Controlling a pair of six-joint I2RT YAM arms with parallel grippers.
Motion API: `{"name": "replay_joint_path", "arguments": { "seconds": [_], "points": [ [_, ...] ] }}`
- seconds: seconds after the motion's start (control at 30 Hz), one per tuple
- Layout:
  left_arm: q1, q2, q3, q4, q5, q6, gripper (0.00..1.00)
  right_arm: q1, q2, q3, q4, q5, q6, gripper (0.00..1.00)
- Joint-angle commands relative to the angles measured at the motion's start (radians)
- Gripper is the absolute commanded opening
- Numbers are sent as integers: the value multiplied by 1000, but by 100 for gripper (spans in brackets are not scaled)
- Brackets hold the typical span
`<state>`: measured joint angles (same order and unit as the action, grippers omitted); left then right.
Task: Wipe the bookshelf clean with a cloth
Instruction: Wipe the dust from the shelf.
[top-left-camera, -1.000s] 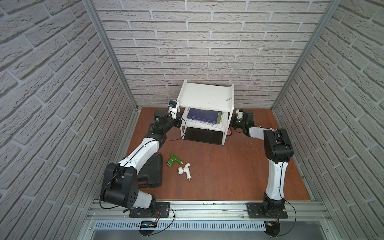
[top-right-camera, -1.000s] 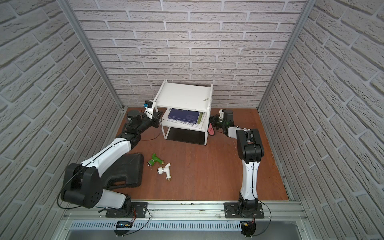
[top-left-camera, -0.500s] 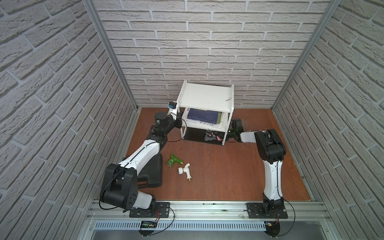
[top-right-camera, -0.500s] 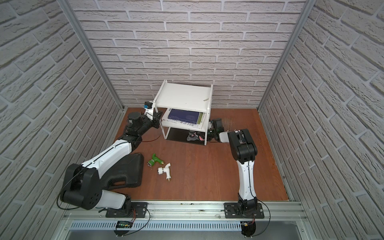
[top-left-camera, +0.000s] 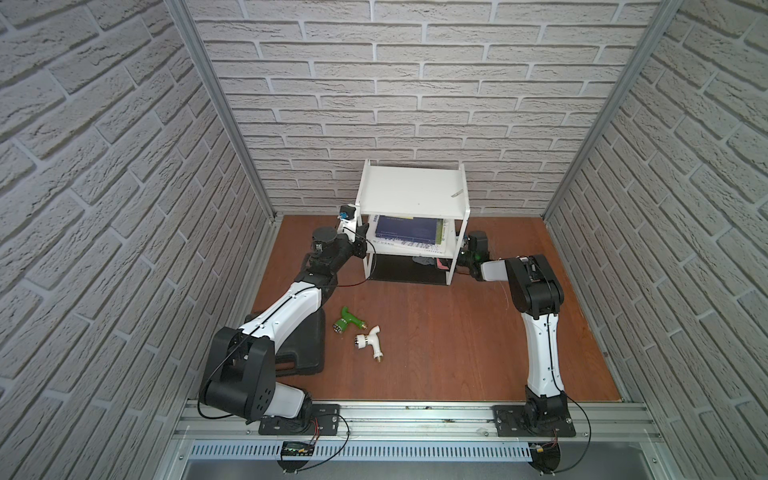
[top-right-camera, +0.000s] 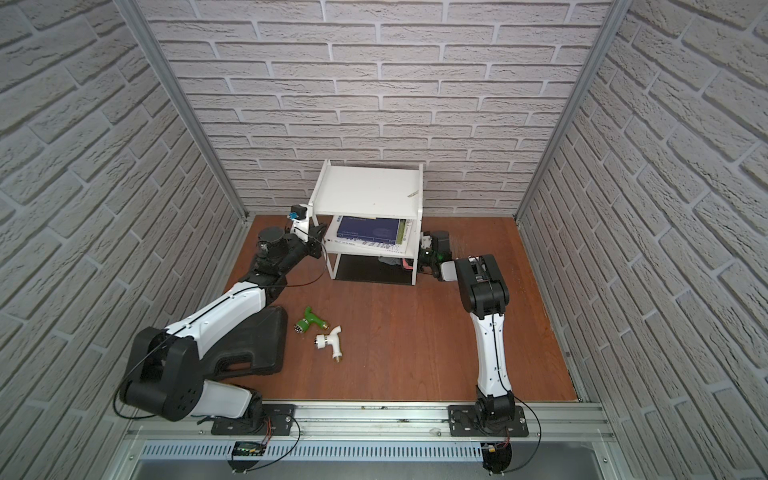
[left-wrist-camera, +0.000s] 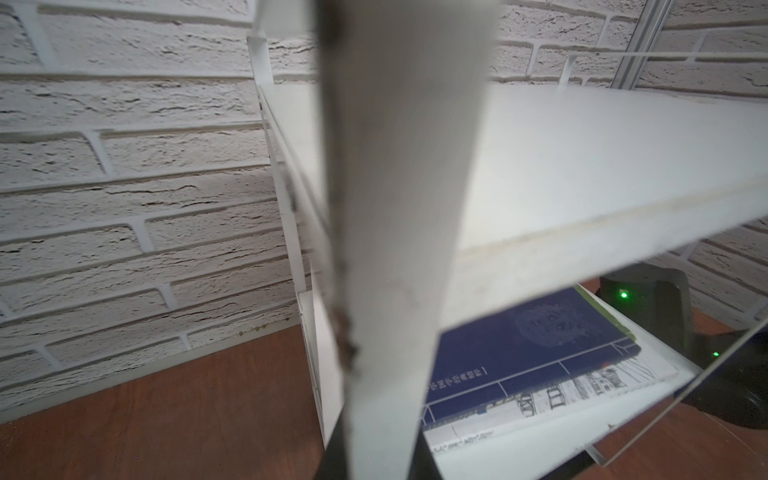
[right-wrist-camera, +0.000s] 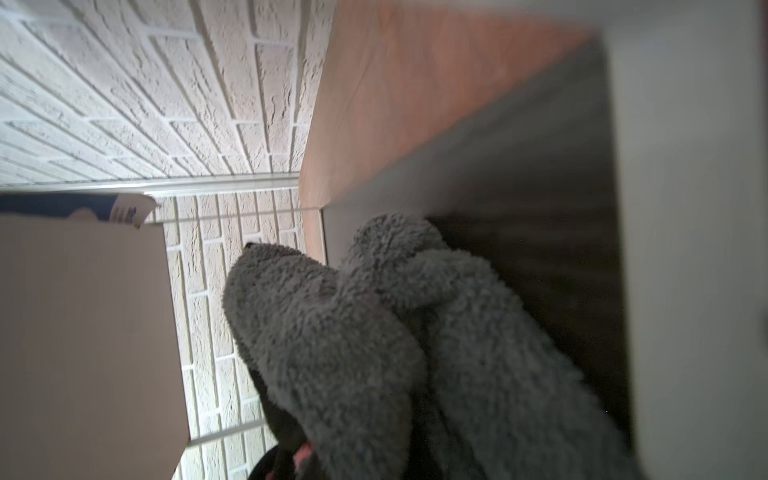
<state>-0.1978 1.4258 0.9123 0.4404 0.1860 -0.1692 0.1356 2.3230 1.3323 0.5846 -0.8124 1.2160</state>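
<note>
The left tool (top-left-camera: 360, 232) is pressed together on the front left leg (top-left-camera: 366, 266) of the bookshelf (top-left-camera: 411, 195). It looks like it holds the shelf steady. The right tool (top-left-camera: 451, 264) pinches the cloth (top-left-camera: 424, 261) and reaches in from the right side. The cloth sits bunched up on the dark bottom board (top-left-camera: 395, 270), at its right end. The board's long way runs left from the cloth. So I think the right arm, the near one, must push it left.
</note>
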Motion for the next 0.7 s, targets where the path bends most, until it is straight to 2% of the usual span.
{"name": "replay_joint_path", "arguments": {
  "seconds": [0.0, 0.1, 0.2, 0.27, 0.33, 0.37, 0.4, 0.47, 0.6, 0.67],
  "points": [
    [18, 55, -66, -229, -78, -58, 0, 41, -47, -141, -78, -86, -20, 3],
    [32, 58, -53, -237, -69, -58, 0, -100, -97, -158, -218, 103, -71, 3],
    [35, 43, -51, -240, -70, -56, 0, -119, -136, -81, -366, 229, -176, 3],
    [35, 34, -50, -240, -72, -55, 0, -69, -131, 8, -461, 193, -274, 3],
    [37, 31, -44, -247, -74, -54, 0, -3, -111, 119, -613, 91, -406, 2],
    [37, 33, -40, -252, -71, -53, 0, 29, -111, 134, -729, 64, -507, 3],
    [37, 34, -37, -254, -64, -53, 0, 38, -127, 112, -752, 67, -537, 3],
    [37, 40, -37, -258, -51, -53, 0, 8, -165, 51, -699, 85, -523, 2],
    [36, 41, -36, -264, -44, -56, 0, -111, -168, -4, -521, 125, -358, 2],
    [36, 30, -32, -278, -43, -61, 0, -126, -190, -11, -460, 111, -342, 2]
  ]
}}
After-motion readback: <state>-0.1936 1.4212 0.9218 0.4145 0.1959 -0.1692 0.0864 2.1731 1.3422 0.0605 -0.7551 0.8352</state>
